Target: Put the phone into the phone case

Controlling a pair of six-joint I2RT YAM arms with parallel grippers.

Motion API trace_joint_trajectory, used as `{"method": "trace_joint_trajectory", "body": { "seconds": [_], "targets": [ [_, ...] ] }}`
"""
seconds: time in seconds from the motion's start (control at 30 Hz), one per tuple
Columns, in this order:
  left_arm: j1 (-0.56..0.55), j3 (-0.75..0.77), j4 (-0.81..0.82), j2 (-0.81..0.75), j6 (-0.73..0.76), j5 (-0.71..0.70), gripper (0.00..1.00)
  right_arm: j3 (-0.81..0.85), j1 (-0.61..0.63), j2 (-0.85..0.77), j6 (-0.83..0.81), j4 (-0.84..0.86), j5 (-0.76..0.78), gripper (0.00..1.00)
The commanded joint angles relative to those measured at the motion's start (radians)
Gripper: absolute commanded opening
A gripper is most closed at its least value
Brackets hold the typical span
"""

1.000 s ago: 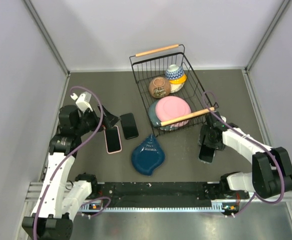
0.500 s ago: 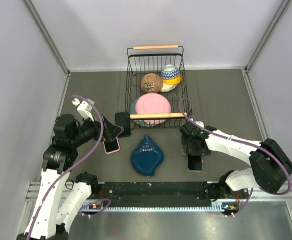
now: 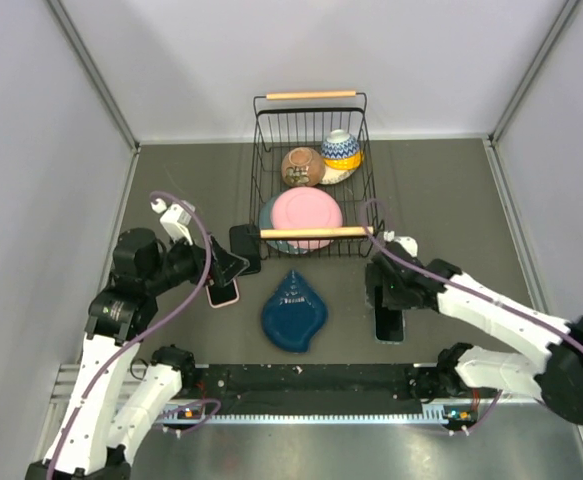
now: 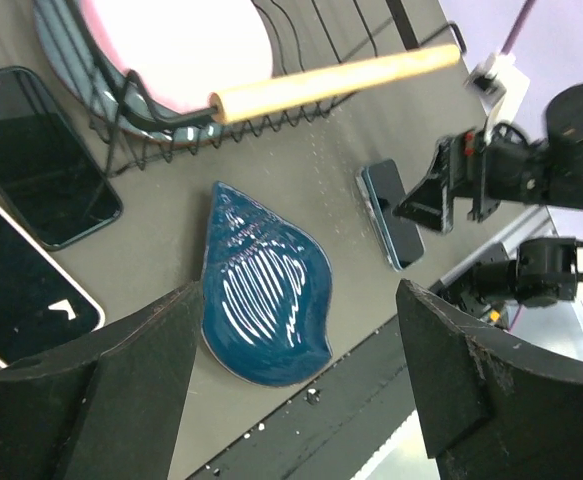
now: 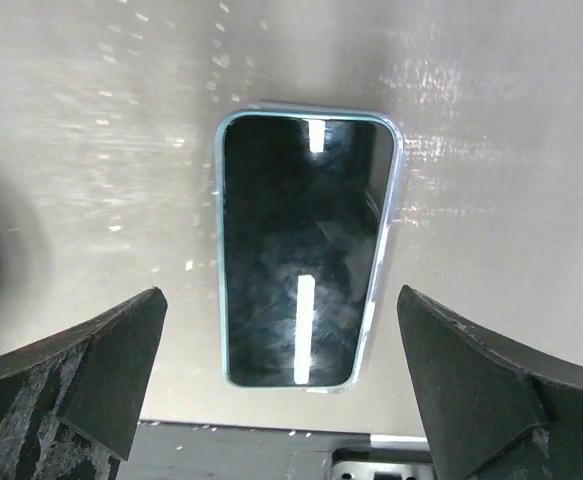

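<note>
The right gripper [image 5: 281, 300] hangs straight above a phone [image 5: 306, 260] that lies flat, screen up, close to the near edge of the desk [image 3: 451, 190], right of the middle. Its fingers are spread wide, one past each long side of the phone, and touch nothing. A thin teal rim runs round the dark screen. I read that as the case [image 5: 220, 250] already round the phone, so this one looks seated and released. Whether every corner has snapped in cannot be told from above.

The left gripper [image 4: 299, 300] is also spread and empty, and it hovers over the left part of the desk. Two more phones lie flat side by side just beside it. One is a black phone [image 4: 41, 155], with its far end close against the wire basket [image 3: 259, 150]. The other is a pink-rimmed phone [image 4: 16, 280], nearer the near edge. I cannot tell whether either is bare or cased.

A blue shell dish [image 4: 266, 290] sits between the two groups, apart from every phone. The basket holds a pink plate [image 3: 306, 213] and bowls.

Lying flat, the phones offer only thin edges, so any further pick would probably need the fingers set low along the long sides.
</note>
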Motion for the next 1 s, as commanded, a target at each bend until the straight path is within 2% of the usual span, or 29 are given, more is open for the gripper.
{"method": "trace_joint_trajectory", "body": {
  "seconds": [0.0,0.1,0.13,0.2,0.23,0.37,0.43,0.6,0.77,0.97],
  "targets": [
    [-0.096,-0.017,0.043,0.016,-0.034,-0.076,0.81,0.012,0.020,-0.177,-0.024,-0.022,-0.006,0.99],
    [-0.247,-0.026,0.076,0.053,-0.082,-0.194,0.80,0.029,0.017,-0.263,0.016,-0.059,0.006,0.99],
    [-0.339,-0.028,0.087,0.063,-0.111,-0.229,0.80,0.034,0.010,-0.279,0.016,-0.068,-0.010,0.99],
    [-0.428,-0.031,0.116,0.099,-0.143,-0.332,0.79,0.032,-0.017,-0.328,0.039,-0.077,-0.043,0.99],
    [-0.514,-0.034,0.130,0.109,-0.175,-0.363,0.77,0.017,-0.035,-0.343,0.063,-0.099,-0.060,0.99],
    [-0.709,-0.055,0.208,0.178,-0.257,-0.512,0.73,-0.063,-0.212,-0.385,0.117,-0.104,-0.161,0.96],
    [-0.793,-0.074,0.276,0.249,-0.298,-0.561,0.72,-0.121,-0.250,-0.396,0.122,-0.078,-0.188,0.93],
    [-0.851,-0.081,0.412,0.422,-0.363,-0.535,0.64,-0.164,-0.308,-0.307,0.096,0.063,-0.261,0.88],
    [-0.852,-0.106,0.535,0.508,-0.377,-0.538,0.55,-0.202,-0.320,-0.215,0.044,0.174,-0.348,0.84],
    [-0.854,-0.118,0.621,0.600,-0.400,-0.529,0.55,-0.264,-0.320,-0.208,0.001,0.228,-0.367,0.81]
  ]
}}
